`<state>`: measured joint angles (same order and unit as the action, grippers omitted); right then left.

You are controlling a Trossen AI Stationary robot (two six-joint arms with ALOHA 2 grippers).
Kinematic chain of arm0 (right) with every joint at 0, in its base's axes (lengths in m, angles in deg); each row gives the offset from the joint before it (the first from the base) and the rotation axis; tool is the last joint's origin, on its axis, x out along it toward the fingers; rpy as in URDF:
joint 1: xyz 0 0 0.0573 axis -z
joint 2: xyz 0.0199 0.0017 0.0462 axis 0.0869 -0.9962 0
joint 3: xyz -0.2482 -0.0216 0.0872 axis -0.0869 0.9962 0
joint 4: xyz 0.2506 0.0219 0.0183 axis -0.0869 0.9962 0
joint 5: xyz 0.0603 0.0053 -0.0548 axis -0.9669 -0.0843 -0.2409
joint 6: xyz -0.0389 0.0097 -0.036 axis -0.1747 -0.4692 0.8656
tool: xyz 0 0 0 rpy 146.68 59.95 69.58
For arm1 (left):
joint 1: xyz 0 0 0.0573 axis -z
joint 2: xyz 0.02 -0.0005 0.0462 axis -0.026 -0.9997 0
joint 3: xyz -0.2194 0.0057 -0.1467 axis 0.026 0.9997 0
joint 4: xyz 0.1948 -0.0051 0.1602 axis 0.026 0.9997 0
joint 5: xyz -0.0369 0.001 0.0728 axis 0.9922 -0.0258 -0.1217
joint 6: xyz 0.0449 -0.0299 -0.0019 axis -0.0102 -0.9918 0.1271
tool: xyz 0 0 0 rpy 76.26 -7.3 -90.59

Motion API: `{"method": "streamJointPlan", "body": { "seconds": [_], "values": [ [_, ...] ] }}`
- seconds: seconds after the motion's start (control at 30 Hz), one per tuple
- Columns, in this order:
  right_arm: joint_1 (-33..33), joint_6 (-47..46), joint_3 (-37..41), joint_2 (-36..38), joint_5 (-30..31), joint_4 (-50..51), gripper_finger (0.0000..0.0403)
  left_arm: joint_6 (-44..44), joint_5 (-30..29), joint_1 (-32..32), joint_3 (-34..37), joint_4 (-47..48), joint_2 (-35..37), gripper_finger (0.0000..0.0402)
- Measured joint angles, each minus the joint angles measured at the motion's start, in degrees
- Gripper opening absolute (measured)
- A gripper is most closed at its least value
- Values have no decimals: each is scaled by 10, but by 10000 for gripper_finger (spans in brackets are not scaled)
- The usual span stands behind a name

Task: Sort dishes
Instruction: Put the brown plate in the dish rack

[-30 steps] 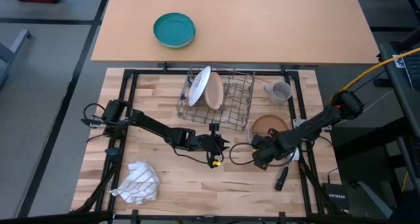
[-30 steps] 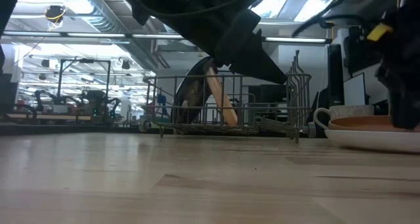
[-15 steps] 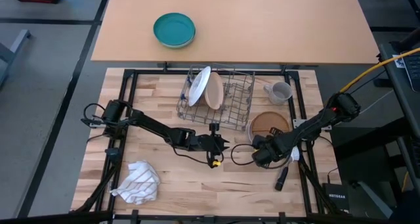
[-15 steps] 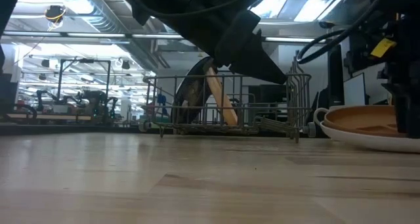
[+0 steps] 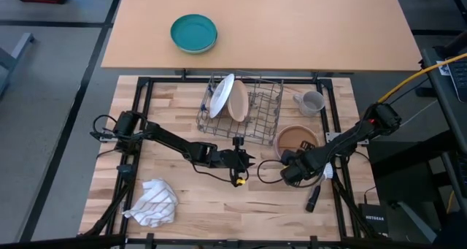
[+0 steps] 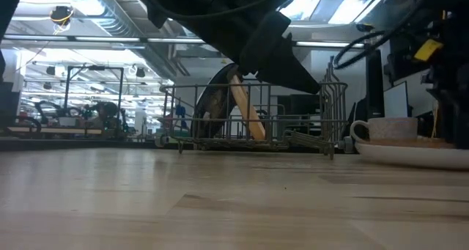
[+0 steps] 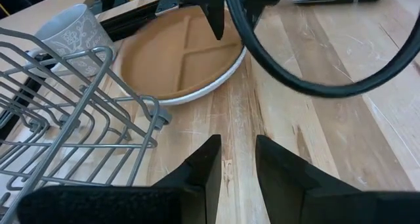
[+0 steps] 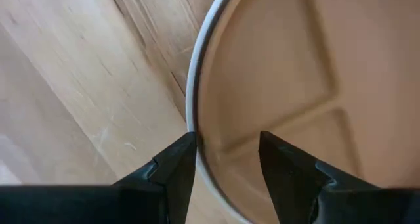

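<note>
A round dish, white outside and tan inside with dividing ridges, lies flat on the table right of the wire rack. A white plate and a peach dish stand on edge in the rack. The grey mug stands behind the tan dish. My right gripper is open and points steeply down over the dish's near rim. My left gripper hovers near the rack's front, fingers a little apart, nothing between them. My right gripper stands astride the tan dish's near rim, coming from above. One finger is outside the rim and the other is over the tan inside. Whether either finger touches the dish I cannot tell.
A teal bowl sits on the far table. A striped white cloth lies crumpled at the near left. A small dark object lies near the right arm. A black cable loops between the grippers. Bare wood lies in front of the rack.
In the low view the tan dish tipped, showing more of its inside half a second ago, and has settled flat again. My right gripper has tipped to point more steeply down at the dish's near rim, its fingers as wide as before.
</note>
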<state>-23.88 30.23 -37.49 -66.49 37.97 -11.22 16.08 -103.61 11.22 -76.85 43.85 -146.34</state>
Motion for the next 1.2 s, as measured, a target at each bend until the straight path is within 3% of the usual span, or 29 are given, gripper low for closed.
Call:
{"method": "streamJointPlan", "body": {
  "seconds": [0.23, 1.2],
  "values": [
    [0, 1, -45, 0, 36, 88, 172, 0, 0, 0, 0, 0, 0, 84],
    [0, 47, -45, -34, 24, 43, 172, 12, 0, 0, 0, -1, 0, 84]
  ]
}}
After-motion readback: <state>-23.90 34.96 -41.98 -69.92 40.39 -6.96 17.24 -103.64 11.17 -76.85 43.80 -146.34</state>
